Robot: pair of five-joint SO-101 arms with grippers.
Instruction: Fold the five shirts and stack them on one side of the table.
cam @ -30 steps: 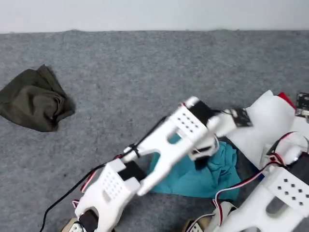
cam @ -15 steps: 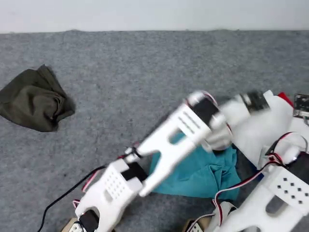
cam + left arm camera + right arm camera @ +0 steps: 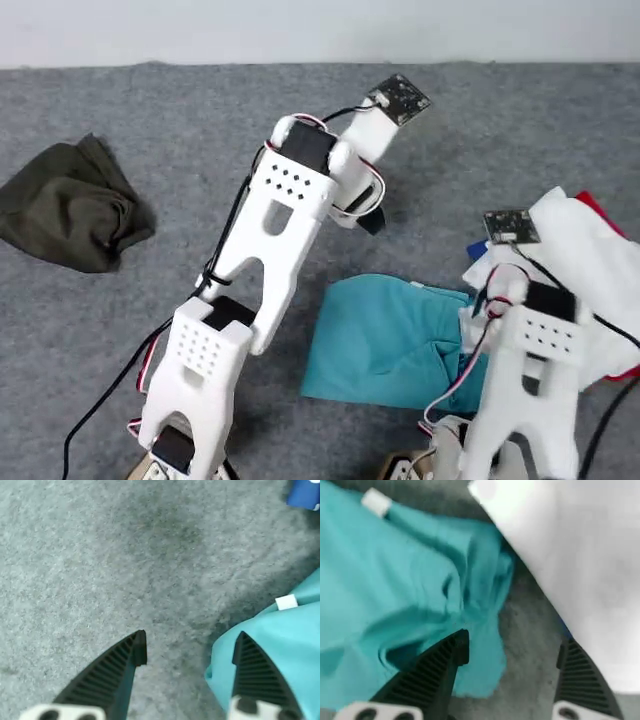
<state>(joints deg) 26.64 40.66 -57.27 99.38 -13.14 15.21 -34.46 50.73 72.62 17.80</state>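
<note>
Teal shirt [image 3: 385,335] lies lower centre of the table [image 3: 200,110]!
Left gripper [image 3: 192,635] gapes empty across its edge, right gripper [image 3: 515,637] gapes empty over its crumpled side; its white tag [image 3: 286,601] is too small to read.

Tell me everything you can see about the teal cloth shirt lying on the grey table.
The teal cloth shirt looks soft and thin and lies on the grey felt-like table. The side away from the white cloth shirt is fairly flat; the side beside it is bunched into folds. A small white tag sits at one edge. The left gripper hangs open by that edge, the right gripper open over the folds; neither grips it.
</note>
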